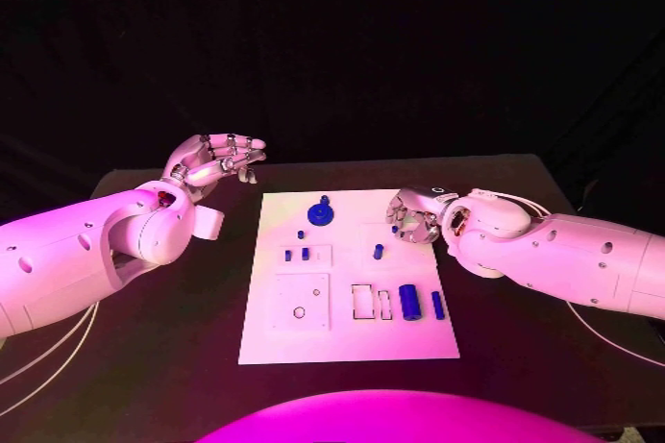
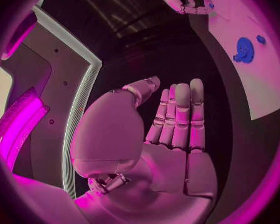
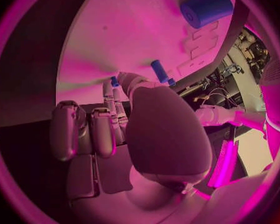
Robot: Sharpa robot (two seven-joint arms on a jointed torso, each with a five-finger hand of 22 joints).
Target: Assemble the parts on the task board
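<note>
Two hands over a black table [image 1: 166, 347] with the white board [image 1: 347, 342] at its middle, dark curtain behind.

The left hand [image 1: 212, 159] hangs off the board's far-left corner, fingers straight and together, holding nothing. The right hand [image 1: 416, 215] is at the board's right edge with a small blue peg [image 3: 114, 81] at its fingertips; a firm grip cannot be told. On the board lie a blue gear [image 1: 320, 213], pegs [image 1: 377, 252] and a cylinder [image 1: 410, 300].
</note>
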